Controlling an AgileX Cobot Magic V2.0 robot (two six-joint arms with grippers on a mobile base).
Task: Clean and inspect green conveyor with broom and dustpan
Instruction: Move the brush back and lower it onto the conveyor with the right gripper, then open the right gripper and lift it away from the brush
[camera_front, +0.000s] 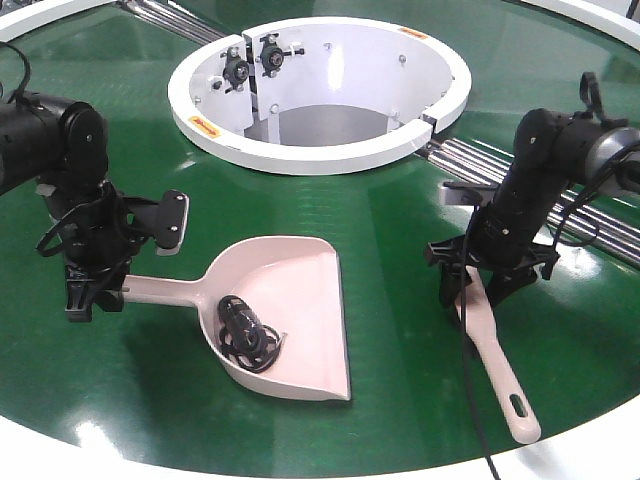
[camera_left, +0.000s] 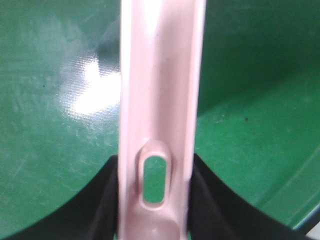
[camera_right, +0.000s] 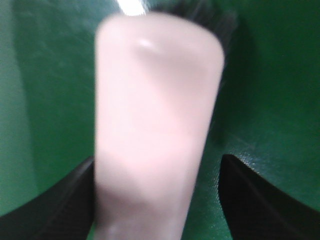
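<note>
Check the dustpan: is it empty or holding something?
Holding something: a black tangled object lies inside the dustpan, near its handle end.

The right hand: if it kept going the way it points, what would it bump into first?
The broom: it lies between the right hand's fingers, straight ahead. Right behind it is the green conveyor; how close the fingertips are to the belt is unclear.
</note>
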